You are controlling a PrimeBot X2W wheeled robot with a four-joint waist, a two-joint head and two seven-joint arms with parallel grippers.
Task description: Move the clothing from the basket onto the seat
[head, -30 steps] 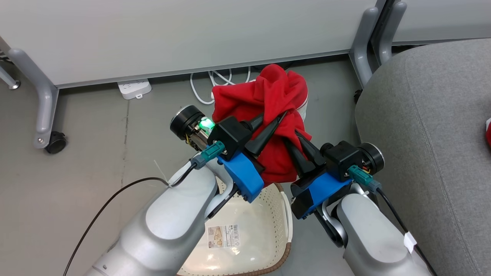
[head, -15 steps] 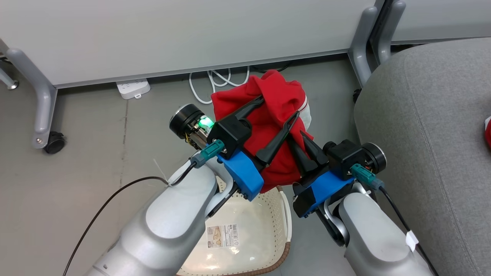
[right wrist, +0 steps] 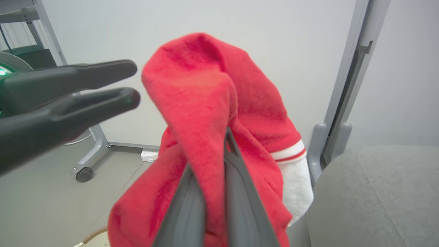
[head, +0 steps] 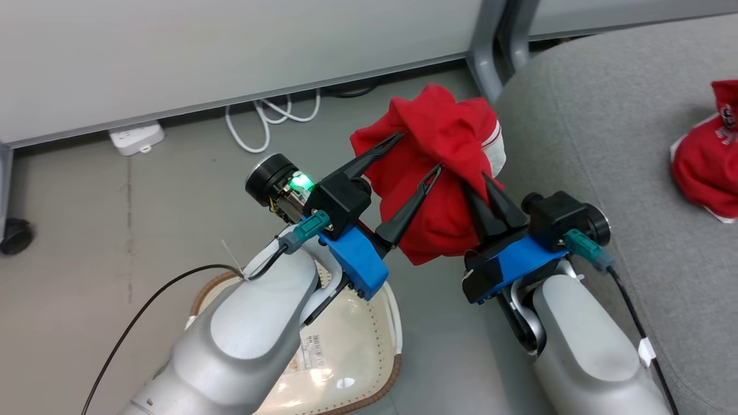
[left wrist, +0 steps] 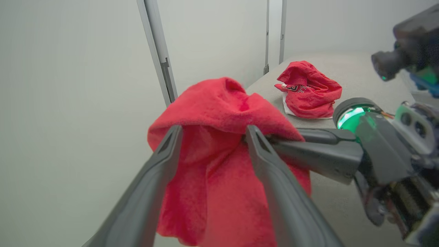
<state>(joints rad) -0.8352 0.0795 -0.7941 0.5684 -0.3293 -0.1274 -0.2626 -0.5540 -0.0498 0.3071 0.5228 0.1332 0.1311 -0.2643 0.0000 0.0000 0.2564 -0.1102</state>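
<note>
Right gripper point(head: 481, 181) is pinching red garment point(head: 444, 121) just beside seat point(head: 605, 115) edge; left gripper point(head: 420, 151) is standing wide open against it; second garment point(head: 703, 167) is lying on seat.

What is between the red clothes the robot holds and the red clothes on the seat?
Only bare grey seat separates the held clothes from the lying ones, in the head view.
</note>
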